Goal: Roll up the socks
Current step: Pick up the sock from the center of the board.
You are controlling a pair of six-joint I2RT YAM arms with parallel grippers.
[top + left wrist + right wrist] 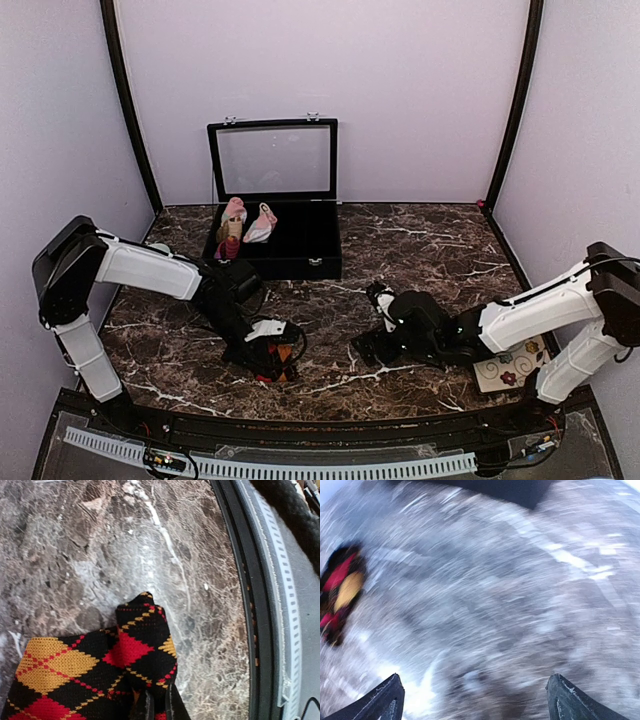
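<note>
**Sock pinched near the front rim, other claw spread and free**

Fabric of the argyle sock (pixel 75 670) lies bunched on the marble table (pixel 420 250). A narrow folded tip points away from the left claw (pixel 157 707). That claw's tips are pressed almost together on the sock's cloth, low against the tabletop. Judging by the hold, it is there to pin or fold over one end so a roll can begin.

The right claw (pixel 475 690) is spread wide with nothing between its tips. It hangs low over bare marble to the right of the sock and apart from it. Its own view is blurred, and the sock shows there only as a red and yellow smear at the left. It looks placed to press or tuck the cloth from the other side.

The pink sock (pixel 263 226) sits in the open black case (pixel 310 265) at the back of the table, just beside an upright roll (pixel 232 230) and well apart from both claws. It seems to be waiting its turn.

The table's black rim (pixel 250 605) runs near the argyle sock on the arms' side, so there is little room to drag the cloth that way. Open marble lies toward the case and between the two claws, which is the safer way to roll. A flowered card (pixel 510 368) rests by the right arm, clear of the work
</note>
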